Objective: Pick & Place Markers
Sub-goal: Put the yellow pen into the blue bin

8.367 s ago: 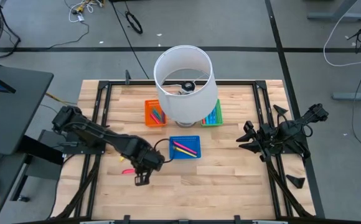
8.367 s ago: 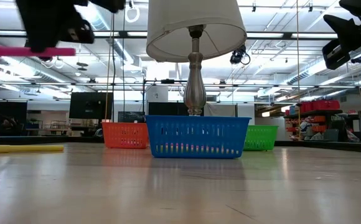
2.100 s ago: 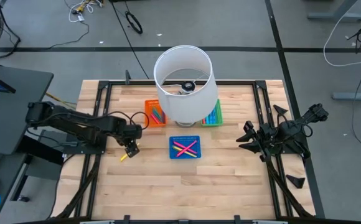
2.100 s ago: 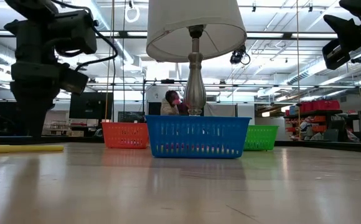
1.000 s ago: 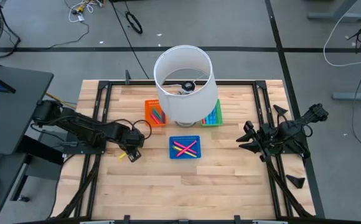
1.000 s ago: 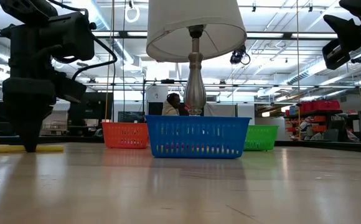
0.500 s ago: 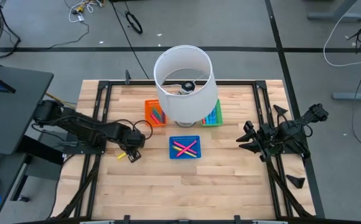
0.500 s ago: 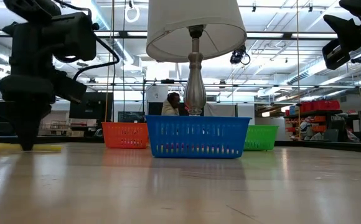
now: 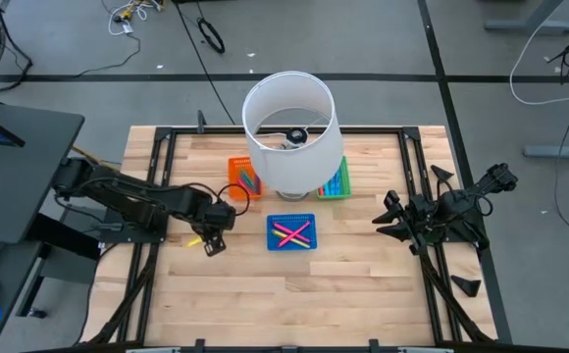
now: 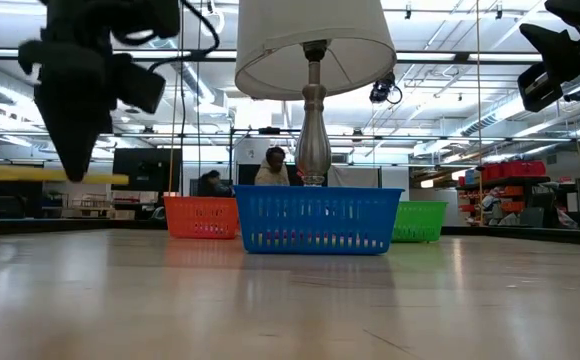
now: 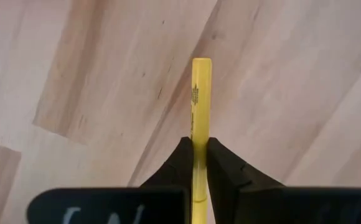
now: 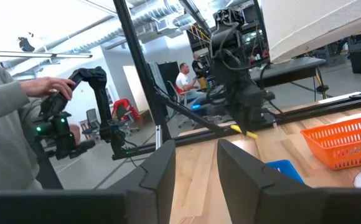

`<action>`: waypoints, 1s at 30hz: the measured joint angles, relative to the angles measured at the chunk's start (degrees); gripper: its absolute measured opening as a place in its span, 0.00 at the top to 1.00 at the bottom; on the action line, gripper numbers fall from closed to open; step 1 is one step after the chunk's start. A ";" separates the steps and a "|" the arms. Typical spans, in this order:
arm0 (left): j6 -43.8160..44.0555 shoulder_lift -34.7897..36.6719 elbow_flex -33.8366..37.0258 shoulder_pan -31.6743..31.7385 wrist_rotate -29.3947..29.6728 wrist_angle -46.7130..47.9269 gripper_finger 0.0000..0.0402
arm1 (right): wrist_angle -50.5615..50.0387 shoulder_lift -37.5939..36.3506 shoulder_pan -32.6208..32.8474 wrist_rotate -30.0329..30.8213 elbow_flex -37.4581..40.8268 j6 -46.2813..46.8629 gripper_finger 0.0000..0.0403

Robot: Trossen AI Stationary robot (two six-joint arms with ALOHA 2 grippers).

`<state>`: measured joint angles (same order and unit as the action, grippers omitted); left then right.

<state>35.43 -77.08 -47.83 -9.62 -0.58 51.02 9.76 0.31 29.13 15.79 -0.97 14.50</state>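
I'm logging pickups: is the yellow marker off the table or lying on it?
Off the table. The left gripper is shut on the yellow marker, and the low view shows it level, above the table.

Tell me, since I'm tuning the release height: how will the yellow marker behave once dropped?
The yellow marker looks stiff: it juts straight out of the left gripper, unsupported, without sagging. Being thin, it is probably light. Its round barrel would likely roll on the bare wooden table.
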 joint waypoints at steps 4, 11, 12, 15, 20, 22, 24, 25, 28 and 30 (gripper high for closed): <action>-2.06 0.00 -4.16 -1.26 -0.92 3.90 0.94 | 0.02 0.00 0.01 0.00 0.00 0.00 0.71; -4.49 0.09 -8.94 -4.36 -2.52 7.70 0.94 | 0.02 -0.01 0.01 0.00 0.00 0.00 0.71; -4.48 0.09 -9.16 -4.85 -2.96 7.70 0.94 | 0.02 0.01 0.01 0.00 0.00 0.00 0.71; -3.92 0.09 -9.57 -6.29 -3.88 7.50 0.94 | 0.02 0.00 0.02 0.00 0.00 0.00 0.71; -2.65 -3.00 -10.49 -8.47 -1.97 7.68 0.94 | 0.00 0.01 0.02 0.00 0.00 0.00 0.71; -2.65 -5.68 -12.50 -9.33 0.43 7.59 0.94 | 0.02 0.01 0.01 0.00 0.00 0.00 0.71; -2.65 -8.84 -14.94 -9.97 3.06 7.56 0.94 | 0.00 0.01 0.00 0.00 0.00 0.00 0.71; -2.65 -10.52 -16.41 -10.25 4.45 7.71 0.94 | 0.01 -0.01 0.02 0.00 0.00 0.00 0.71; -2.67 -15.40 -21.89 -10.65 9.05 7.64 0.94 | 0.00 0.01 0.02 0.00 0.00 0.00 0.71; -2.65 -18.91 -25.93 -10.63 11.78 7.80 0.94 | 0.03 0.01 0.02 0.00 0.00 0.00 0.71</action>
<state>32.77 -95.99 -73.76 -20.25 11.21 58.82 9.79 0.31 29.15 15.79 -0.97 14.50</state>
